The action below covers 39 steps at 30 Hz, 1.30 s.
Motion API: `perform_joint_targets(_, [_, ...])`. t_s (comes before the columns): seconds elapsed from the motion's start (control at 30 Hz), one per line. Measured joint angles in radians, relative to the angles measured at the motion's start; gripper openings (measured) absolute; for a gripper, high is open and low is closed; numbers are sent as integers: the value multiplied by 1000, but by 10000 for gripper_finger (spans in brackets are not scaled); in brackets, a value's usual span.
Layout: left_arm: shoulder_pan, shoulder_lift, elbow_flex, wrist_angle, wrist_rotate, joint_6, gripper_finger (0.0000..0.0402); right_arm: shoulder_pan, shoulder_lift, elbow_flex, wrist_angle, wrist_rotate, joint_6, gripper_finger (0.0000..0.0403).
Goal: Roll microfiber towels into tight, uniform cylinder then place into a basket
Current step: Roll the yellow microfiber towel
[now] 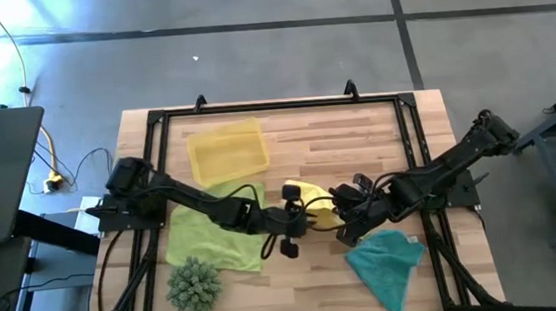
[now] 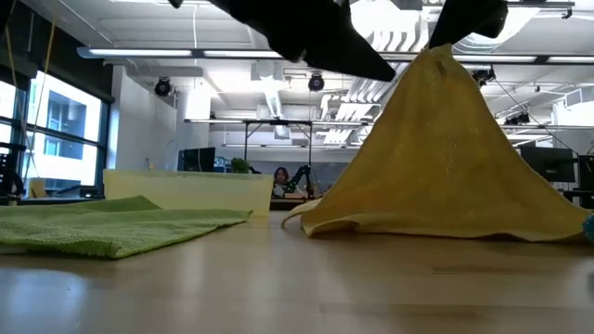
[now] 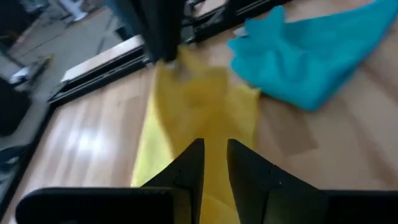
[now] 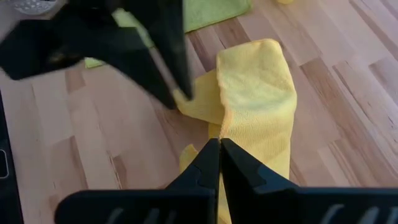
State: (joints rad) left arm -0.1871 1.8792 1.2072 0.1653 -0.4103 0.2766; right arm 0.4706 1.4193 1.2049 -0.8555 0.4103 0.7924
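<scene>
On the pale wooden bench (image 1: pixel 356 139), bare along its far edge, lie one shallow translucent yellow basket (image 1: pixel 226 150) and three microfiber towels: lime green (image 1: pixel 209 230), teal (image 1: pixel 388 263), and bright yellow (image 4: pixel 255 99) mid-bench, grasped by the right pincer (image 4: pixel 219 155).

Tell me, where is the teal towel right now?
The teal towel lies crumpled at the table's near right in the high view, just beyond the right gripper, beside the yellow towel.
</scene>
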Motion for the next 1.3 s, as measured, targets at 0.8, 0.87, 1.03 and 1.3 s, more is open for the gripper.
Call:
perform_joint_targets(0.8, [-1, 5, 0, 21, -87, -158, 95, 0, 0, 0, 3, -1, -8, 0])
perform_joint_targets(0.87, [-2, 5, 0, 25, -87, -153, 117, 0, 0, 0, 10, 0, -8, 0])
perform_joint_targets(1.03, [7, 10, 2, 96, -131, -231, 155, -7, 0, 0, 38, 9, -9, 0])
perform_joint_targets(1.3, [39, 25, 1, 73, -70, -274, 154, -13, 0, 0, 71, 13, -16, 0])
